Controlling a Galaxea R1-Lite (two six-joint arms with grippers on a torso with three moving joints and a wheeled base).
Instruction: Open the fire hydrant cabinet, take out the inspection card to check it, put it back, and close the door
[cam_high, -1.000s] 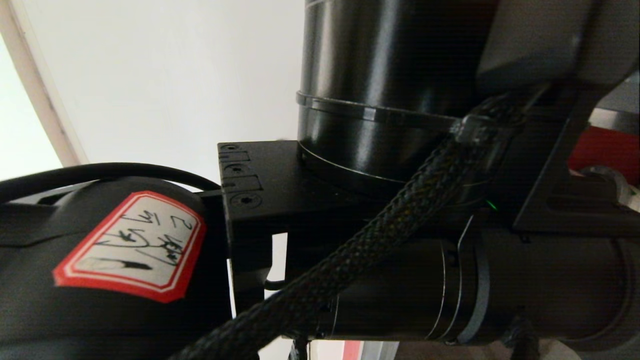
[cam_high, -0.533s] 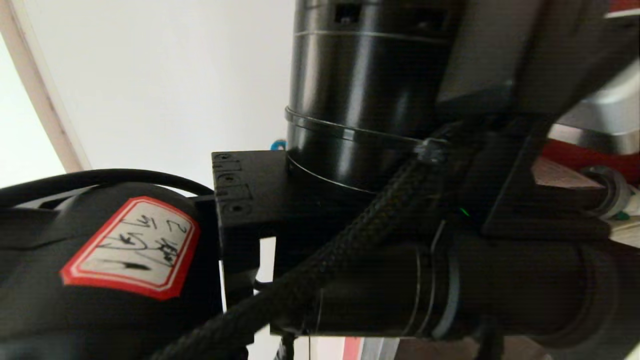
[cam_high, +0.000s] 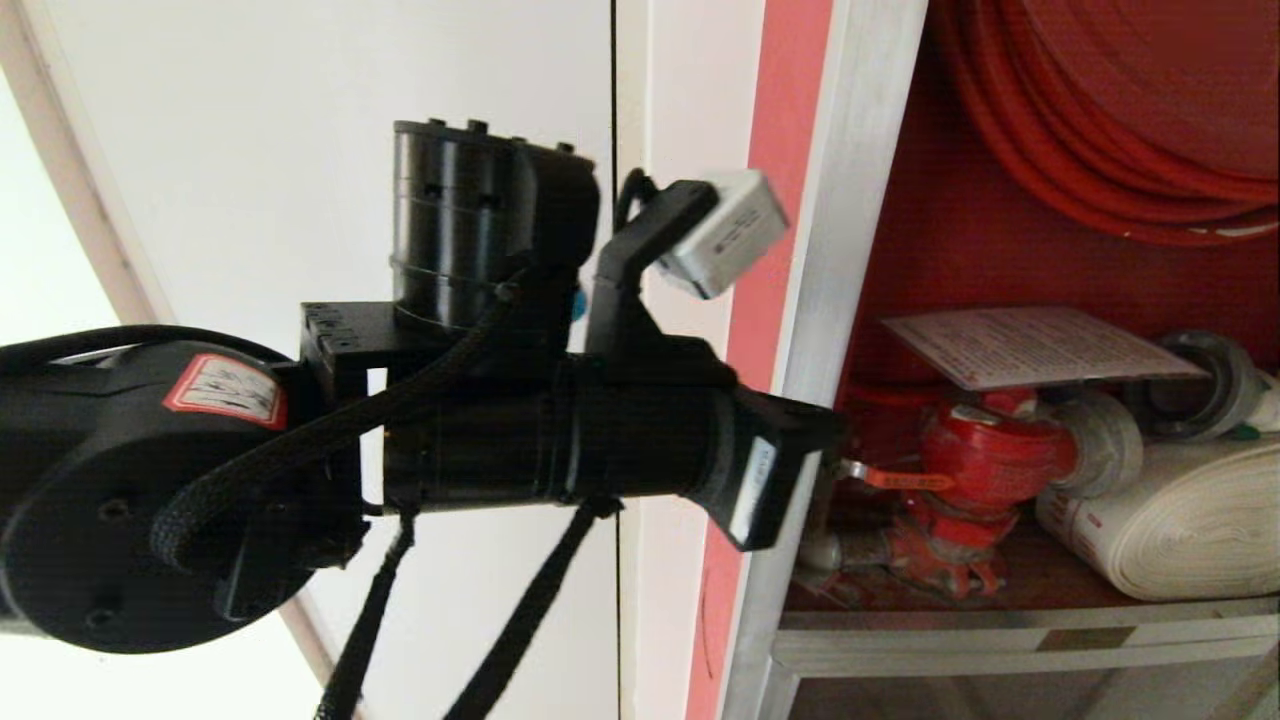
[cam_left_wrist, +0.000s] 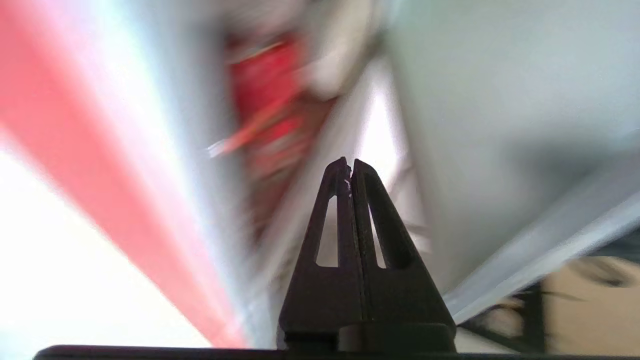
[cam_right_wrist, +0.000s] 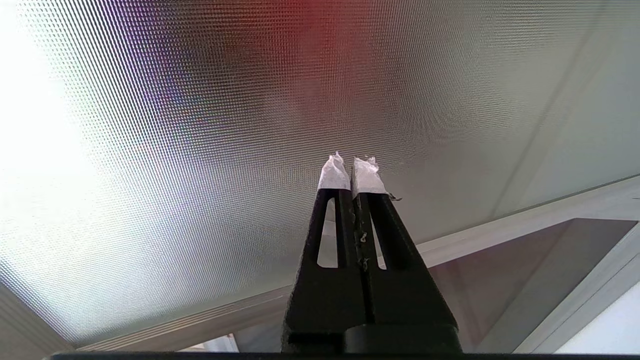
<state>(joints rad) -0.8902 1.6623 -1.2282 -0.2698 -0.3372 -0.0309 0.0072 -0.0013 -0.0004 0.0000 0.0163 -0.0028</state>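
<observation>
The left pincer (cam_left_wrist: 349, 167) has its two black fingers pressed together with nothing between them, as we see in its own wrist view, where everything beyond it is smeared. In the head view we find the left arm (cam_high: 560, 460) stretched level across the picture's left half in front of a white wall (cam_high: 300, 150), its far end just beside the silver left upright of the fire hydrant cabinet (cam_high: 840, 200); the pincer itself we cannot make out there. Further right the cabinet stands open with its red inside showing: a red hose reel (cam_high: 1120, 130) above, the inspection card (cam_high: 1040, 345) lying flat on top of the red valve (cam_high: 985, 455), and a white rolled hose (cam_high: 1180, 525) on the shelf to the right of the valve. The right pincer (cam_right_wrist: 354, 167), its tips wrapped in white tape, is likewise clenched on nothing, close to a finely dotted pale panel (cam_right_wrist: 200, 150).
</observation>
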